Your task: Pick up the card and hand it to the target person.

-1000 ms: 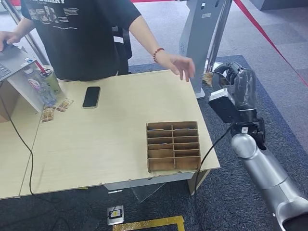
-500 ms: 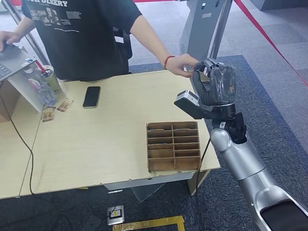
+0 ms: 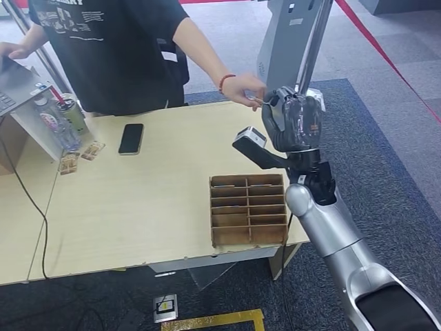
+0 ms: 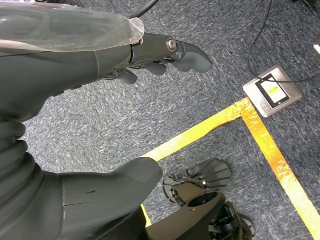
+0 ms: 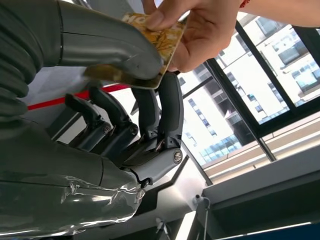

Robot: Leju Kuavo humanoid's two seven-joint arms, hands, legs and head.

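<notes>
Head view, left to right. A laptop [image 3: 13, 86] and a cup [image 3: 72, 114] sit at the table's [image 3: 156, 200] ten o'clock corner; a phone [image 3: 131, 138] lies toward eleven. A wooden divided tray [image 3: 249, 209] rests at four o'clock. Past the two o'clock corner, the right hand [image 3: 291, 121] is raised, pinching the card [image 5: 158, 45] between thumb and fingers. The person's hand [image 3: 244, 89] grips the card's far end. The left hand [image 4: 113, 115] hangs above carpet, fingers apart, holding nothing.
</notes>
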